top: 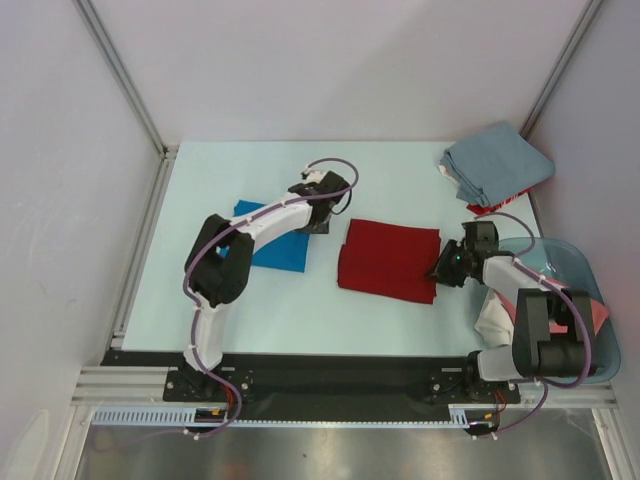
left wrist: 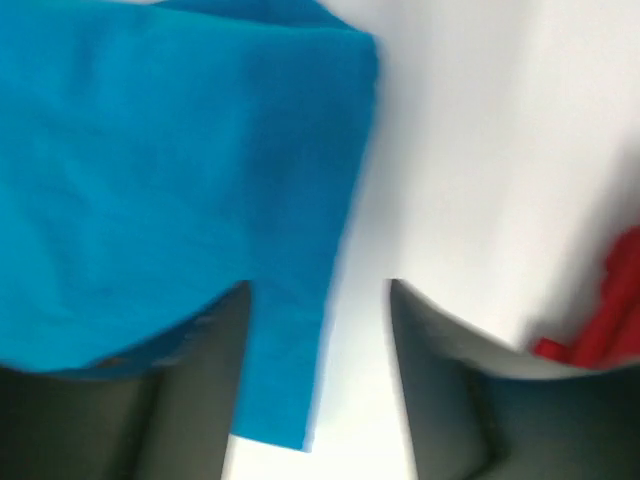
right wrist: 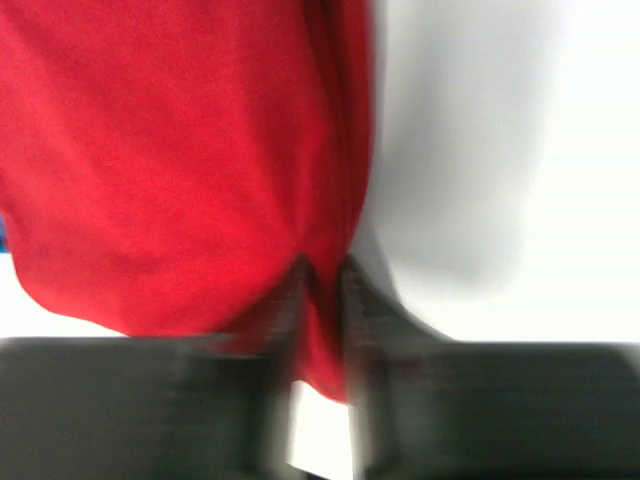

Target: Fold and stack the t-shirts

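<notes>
A folded blue t-shirt (top: 268, 247) lies left of centre on the table, and a folded red t-shirt (top: 389, 260) lies beside it to the right. My left gripper (top: 318, 222) hovers at the blue shirt's far right corner. In the left wrist view this gripper (left wrist: 320, 292) is open, and the blue shirt's (left wrist: 150, 150) edge lies about midway between the fingers. My right gripper (top: 440, 268) is at the red shirt's right edge. In the right wrist view it (right wrist: 322, 272) is shut on a fold of the red t-shirt (right wrist: 160, 150).
A grey-blue t-shirt (top: 497, 163) lies folded at the back right corner over a bit of red cloth. A blue bin (top: 585, 275) at the right edge holds white and pink cloth. White walls and metal posts enclose the table.
</notes>
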